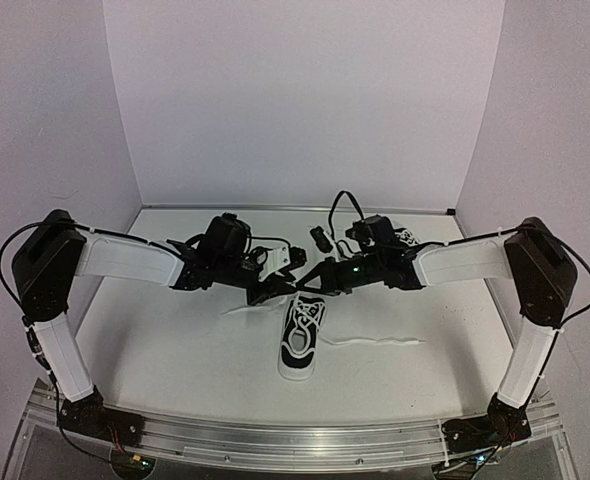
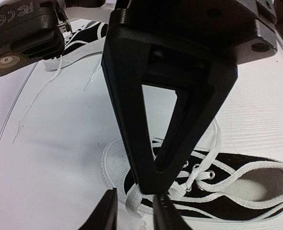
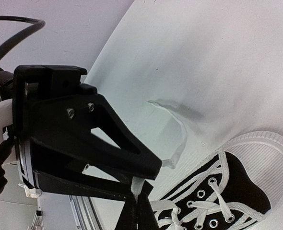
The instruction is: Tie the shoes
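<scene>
One black shoe (image 1: 301,345) with a white toe cap lies in the middle of the table, its laces loose. Both grippers meet just above its far end. My right gripper (image 1: 308,281) (image 3: 137,200) is shut on a strand of white lace (image 3: 137,187). My left gripper (image 1: 285,280) (image 2: 135,194) stands slightly open with the same lace (image 2: 133,201) passing between its fingers, right under the right gripper's tips. The shoe (image 2: 237,191) (image 3: 228,203) shows its eyelets and crossed laces. The other shoe (image 1: 407,238) (image 2: 84,40) lies at the back right, partly hidden by the right arm.
A free lace end (image 1: 375,343) trails to the right of the middle shoe and another (image 1: 240,310) to its left. The far shoe's lace (image 2: 50,81) lies loose on the table. White walls close in the back and sides. An aluminium rail (image 1: 295,440) runs along the near edge.
</scene>
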Motion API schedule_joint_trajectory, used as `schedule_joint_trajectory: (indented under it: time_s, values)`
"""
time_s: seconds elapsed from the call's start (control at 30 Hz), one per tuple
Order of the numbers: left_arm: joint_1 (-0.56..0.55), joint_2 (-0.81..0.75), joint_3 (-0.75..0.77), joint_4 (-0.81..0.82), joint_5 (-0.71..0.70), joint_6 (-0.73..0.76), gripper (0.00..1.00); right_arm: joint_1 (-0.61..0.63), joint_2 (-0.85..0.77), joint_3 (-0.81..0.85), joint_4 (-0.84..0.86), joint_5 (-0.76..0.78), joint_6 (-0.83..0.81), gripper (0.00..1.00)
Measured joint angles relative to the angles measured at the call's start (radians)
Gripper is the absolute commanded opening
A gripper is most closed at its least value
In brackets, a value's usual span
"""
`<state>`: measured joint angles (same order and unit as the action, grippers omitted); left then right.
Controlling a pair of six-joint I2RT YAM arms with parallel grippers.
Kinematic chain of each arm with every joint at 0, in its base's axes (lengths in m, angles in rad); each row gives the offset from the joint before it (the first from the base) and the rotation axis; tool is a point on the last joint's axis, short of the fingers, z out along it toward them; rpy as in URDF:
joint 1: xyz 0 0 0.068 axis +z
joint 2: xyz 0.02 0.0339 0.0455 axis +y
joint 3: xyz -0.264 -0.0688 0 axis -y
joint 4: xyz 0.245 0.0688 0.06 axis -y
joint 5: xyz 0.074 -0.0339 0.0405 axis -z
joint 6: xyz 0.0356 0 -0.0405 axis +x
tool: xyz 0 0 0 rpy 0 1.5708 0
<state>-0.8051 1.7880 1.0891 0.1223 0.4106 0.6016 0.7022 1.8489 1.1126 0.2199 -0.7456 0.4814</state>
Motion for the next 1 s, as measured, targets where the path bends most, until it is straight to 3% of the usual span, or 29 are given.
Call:
schedule_joint_trajectory:
  time_s: [0.2,0.53,0.73,1.0]
  values:
    - [0.008,-0.068,-0.062,0.011,-0.019,-0.039,0.55,0.001,-0.035,-0.014,0.000,0.034,-0.002,0.00]
    - [0.028,-0.094,-0.115,0.097,0.012,-0.127,0.55,0.001,-0.079,-0.058,0.002,0.067,-0.005,0.00]
    - [0.028,-0.048,-0.101,0.142,0.067,-0.163,0.71,0.001,-0.095,-0.068,0.000,0.080,-0.005,0.00]
    - [0.020,0.001,-0.098,0.241,0.122,-0.249,0.67,0.001,-0.097,-0.068,0.000,0.088,-0.005,0.00]
